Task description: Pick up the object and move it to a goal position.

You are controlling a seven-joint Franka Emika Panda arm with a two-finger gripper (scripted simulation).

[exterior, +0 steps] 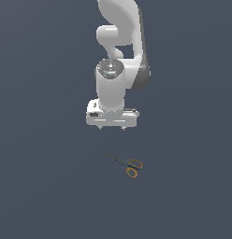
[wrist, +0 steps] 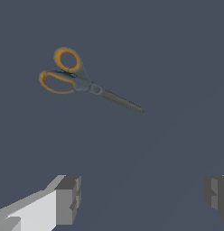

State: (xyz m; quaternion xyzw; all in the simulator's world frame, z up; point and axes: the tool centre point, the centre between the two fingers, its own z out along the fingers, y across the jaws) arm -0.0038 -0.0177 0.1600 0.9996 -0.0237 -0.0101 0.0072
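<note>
A small pair of scissors (exterior: 127, 165) lies flat on the dark grey floor, with thin dark blades and two orange-yellow loop handles. In the exterior view the blades point toward the view's left and the handles lie toward the right. My gripper (exterior: 112, 128) hangs well above the floor, behind the scissors and apart from them. It is open and empty. In the wrist view the scissors (wrist: 86, 82) lie ahead of the fingers (wrist: 68, 198), whose pads stand wide apart with nothing between them; the gripper's midpoint (wrist: 143, 196) is over bare floor.
The white arm (exterior: 119, 51) rises behind the gripper. The dark grey floor (exterior: 47, 186) spreads flat around the scissors.
</note>
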